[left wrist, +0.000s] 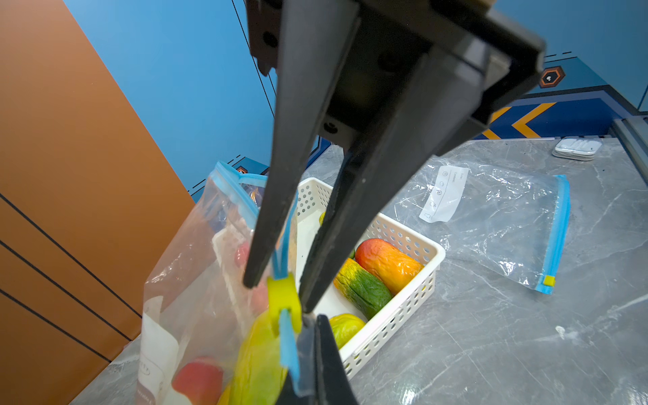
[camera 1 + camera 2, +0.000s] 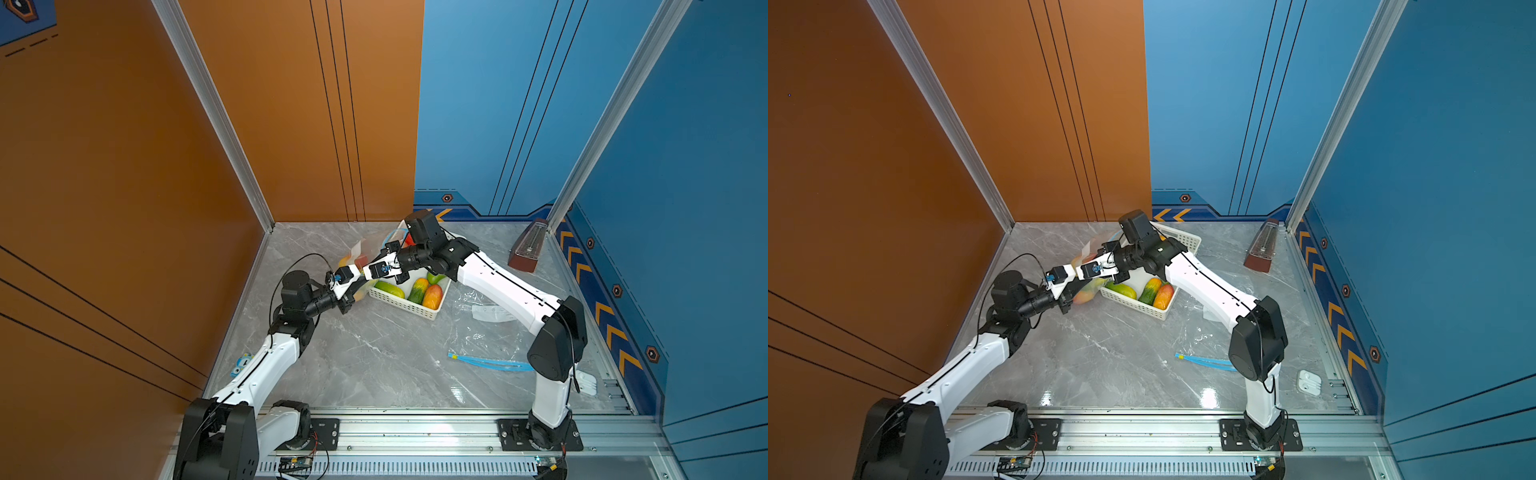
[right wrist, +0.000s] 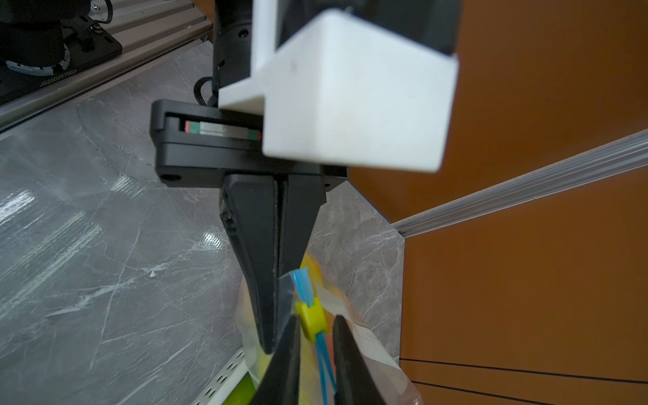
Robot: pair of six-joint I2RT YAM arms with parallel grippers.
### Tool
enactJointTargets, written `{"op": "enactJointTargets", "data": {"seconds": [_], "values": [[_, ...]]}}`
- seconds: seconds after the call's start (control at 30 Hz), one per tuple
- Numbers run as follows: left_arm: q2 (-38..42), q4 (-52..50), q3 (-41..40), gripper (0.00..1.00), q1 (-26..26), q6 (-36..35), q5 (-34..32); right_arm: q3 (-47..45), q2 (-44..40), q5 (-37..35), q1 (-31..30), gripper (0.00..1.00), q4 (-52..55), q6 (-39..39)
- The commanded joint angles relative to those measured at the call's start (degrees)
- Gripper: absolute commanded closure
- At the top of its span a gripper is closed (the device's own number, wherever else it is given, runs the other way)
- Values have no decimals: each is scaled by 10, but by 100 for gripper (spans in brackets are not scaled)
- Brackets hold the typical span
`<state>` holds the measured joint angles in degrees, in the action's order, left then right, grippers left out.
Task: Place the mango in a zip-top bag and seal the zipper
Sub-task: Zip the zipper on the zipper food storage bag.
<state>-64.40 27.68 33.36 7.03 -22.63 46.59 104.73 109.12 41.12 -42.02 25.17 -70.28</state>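
Note:
A clear zip-top bag [image 1: 196, 266] stands upright beside the basket, with a yellow-red mango [image 1: 256, 361] inside it. My left gripper [image 1: 310, 324] is shut on the bag's corner, at the end of the blue zipper strip [image 1: 289, 336]. The yellow slider [image 1: 284, 298] sits on the strip just past that corner. My right gripper [image 3: 315, 321] straddles the slider, its jaws drawn in close. One fingertip [image 3: 292, 328] touches the slider and a sliver of gap shows at the other side. Beyond the slider the bag mouth [image 1: 242, 182] gapes open. In both top views the grippers meet over the bag [image 2: 357, 255] [image 2: 1090, 249].
A white perforated basket [image 1: 413, 242] right next to the bag holds several more mangoes [image 1: 385, 261]. A second empty zip-top bag [image 1: 498, 224] lies flat on the marble table. A brown metronome [image 2: 528, 249] stands at the back right, and a white case [image 2: 586, 382] lies by the right arm's base.

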Motion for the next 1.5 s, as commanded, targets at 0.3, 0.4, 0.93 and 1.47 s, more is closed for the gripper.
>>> {"op": "enactJointTargets", "data": {"seconds": [0.3, 0.4, 0.93, 1.47], "values": [[16, 11, -2, 100, -3, 5, 0, 12, -8, -41, -10, 94, 85, -54], [26, 11, -6, 100, -3, 6, 1, 13, -8, -40, 3, 95, 76, -36], [45, 11, -15, 100, -3, 6, 1, 18, 15, -95, 50, 99, 28, -5], [85, 11, -24, 100, -46, 7, -37, 87, 83, -92, 129, 99, 16, 38]]}}
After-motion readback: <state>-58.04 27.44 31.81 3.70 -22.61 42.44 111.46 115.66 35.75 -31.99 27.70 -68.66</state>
